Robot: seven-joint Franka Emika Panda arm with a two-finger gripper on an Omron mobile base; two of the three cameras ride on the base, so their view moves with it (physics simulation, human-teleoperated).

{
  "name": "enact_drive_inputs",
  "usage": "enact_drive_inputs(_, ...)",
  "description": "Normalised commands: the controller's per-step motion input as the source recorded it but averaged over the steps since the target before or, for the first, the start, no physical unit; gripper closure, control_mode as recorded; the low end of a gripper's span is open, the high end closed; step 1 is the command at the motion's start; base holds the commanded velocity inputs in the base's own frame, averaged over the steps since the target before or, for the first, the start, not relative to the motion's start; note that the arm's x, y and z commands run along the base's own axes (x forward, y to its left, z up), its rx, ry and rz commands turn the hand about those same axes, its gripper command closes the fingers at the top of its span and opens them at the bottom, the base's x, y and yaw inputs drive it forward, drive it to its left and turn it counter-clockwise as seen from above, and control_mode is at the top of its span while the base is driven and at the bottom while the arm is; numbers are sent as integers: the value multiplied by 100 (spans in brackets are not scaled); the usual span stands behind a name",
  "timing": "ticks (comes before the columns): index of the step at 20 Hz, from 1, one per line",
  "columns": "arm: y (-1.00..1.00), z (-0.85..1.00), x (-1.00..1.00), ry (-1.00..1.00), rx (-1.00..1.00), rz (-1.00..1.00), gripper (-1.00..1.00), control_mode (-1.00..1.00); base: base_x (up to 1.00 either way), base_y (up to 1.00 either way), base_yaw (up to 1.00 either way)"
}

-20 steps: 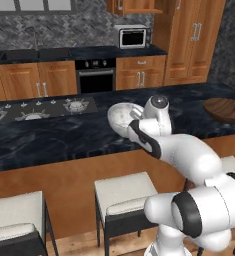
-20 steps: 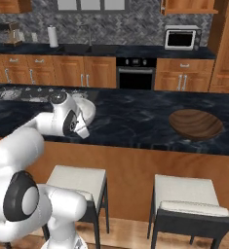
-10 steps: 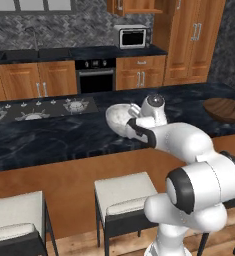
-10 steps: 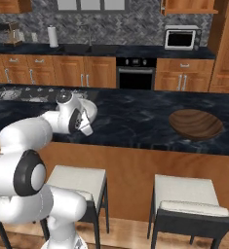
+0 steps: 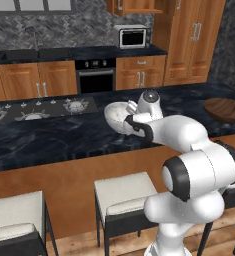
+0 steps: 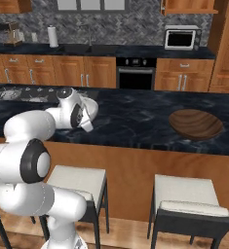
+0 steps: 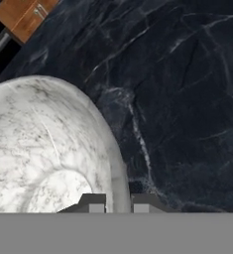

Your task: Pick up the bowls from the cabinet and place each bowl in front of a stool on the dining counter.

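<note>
My gripper (image 7: 118, 202) is shut on the rim of the grey-white marbled bowl (image 7: 43, 144), one fingertip inside the rim and one outside. In the left base view the gripper (image 5: 130, 121) holds this bowl (image 5: 117, 114) tilted, low over the dining counter (image 5: 64, 137), above the middle stool (image 5: 124, 192). I cannot tell whether the bowl touches the top. From the right side, the hand (image 6: 84, 116) hides most of it. The dark wooden bowl (image 6: 196, 124) sits on the dining counter (image 6: 135, 121) further right, above another stool (image 6: 186, 194); in the left base view it (image 5: 226, 109) lies at the right edge.
A stove top is set into the counter at its left; beyond the counter lie an oven (image 5: 95, 75), a microwave (image 5: 133, 36) and a wooden wall cabinet (image 5: 139, 5) above it. A third stool (image 5: 14, 217) stands at the left. My own white arm fills the near right.
The arm has stretched forward and its elbow has swung. The marbled bowl has shifted a little left and away over the counter. The grip holds; the wooden bowl stays put.
</note>
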Motion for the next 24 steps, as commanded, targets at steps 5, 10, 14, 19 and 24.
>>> enact_drive_inputs(5,13,0,-7,0,-3,-6,100,-100,0,0,0)
enact_drive_inputs(10,0,0,-13,0,0,-8,100,-100,0,0,0)
enact_drive_inputs(14,-4,0,-20,2,0,-10,100,-100,0,0,0)
enact_drive_inputs(19,-10,0,-30,4,0,-9,100,-100,0,0,0)
enact_drive_inputs(24,-2,0,-29,6,0,-4,100,-100,0,0,0)
